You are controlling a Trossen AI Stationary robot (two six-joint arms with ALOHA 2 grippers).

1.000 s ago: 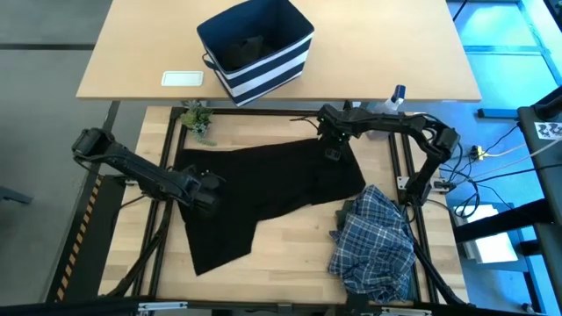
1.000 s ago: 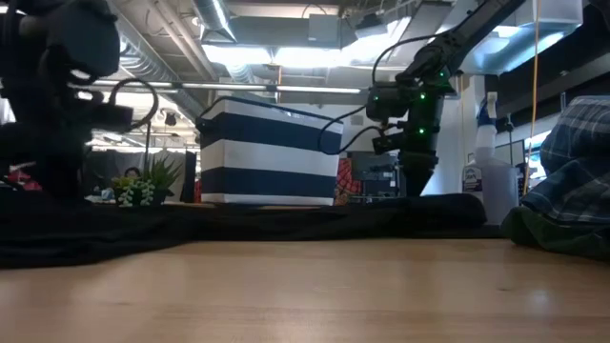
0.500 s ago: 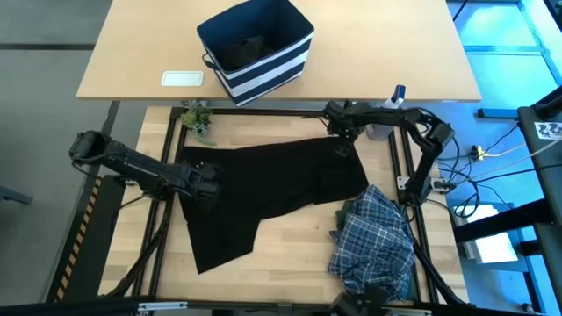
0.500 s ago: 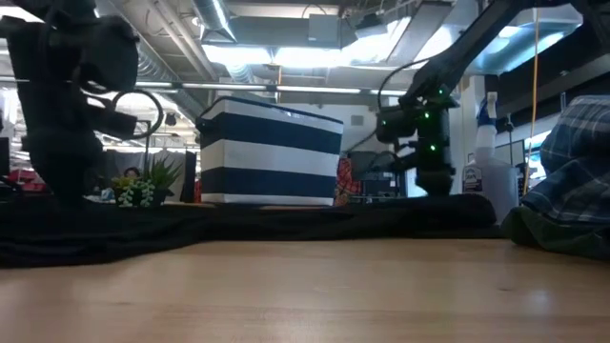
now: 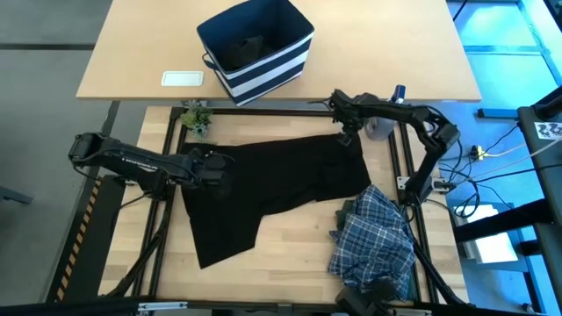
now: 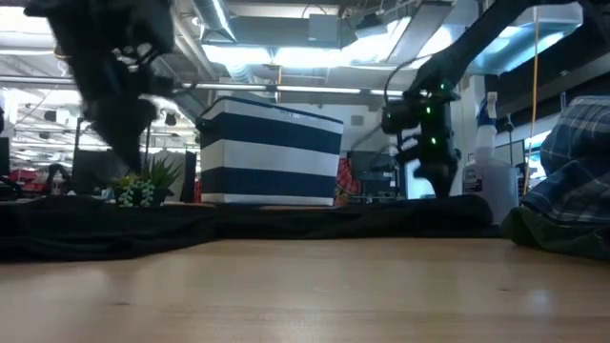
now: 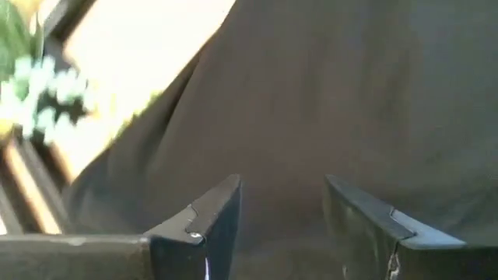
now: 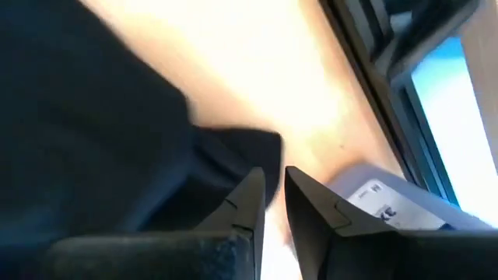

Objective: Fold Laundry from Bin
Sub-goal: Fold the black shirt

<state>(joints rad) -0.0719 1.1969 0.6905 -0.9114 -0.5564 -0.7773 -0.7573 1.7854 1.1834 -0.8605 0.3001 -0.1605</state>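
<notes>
The black garment (image 5: 272,189) lies spread flat on the table. My left gripper (image 5: 219,167) hovers open over its left part, clear of the cloth; in the left wrist view mostly dark cloth (image 7: 311,117) shows past the fingers. My right gripper (image 5: 345,133) is low at the garment's far right corner, nearly shut. The plaid shirt (image 5: 376,244) lies bunched at the near right on top of a dark olive garment (image 6: 548,238). The striped bin (image 5: 256,48) stands on the far table with something dark inside. My right gripper hovers over the black garment's far right corner (image 8: 261,152) with nothing between its two fingertips, which stand a narrow gap apart. The fingers come steeply from above, slanting toward the far right. The corner stays low at the table and the rest of the garment lies flat.
A clear spray bottle (image 5: 386,118) stands just right of my right gripper. A small plant (image 5: 198,118) sits at the far left corner. A white card (image 5: 183,78) lies on the far table next to the bin. Bare wood shows along the near edge (image 5: 281,254).
My left gripper has risen off the garment and swung toward the far edge and a little right, staying open. My right gripper has moved toward the far right corner, turning as it went.
</notes>
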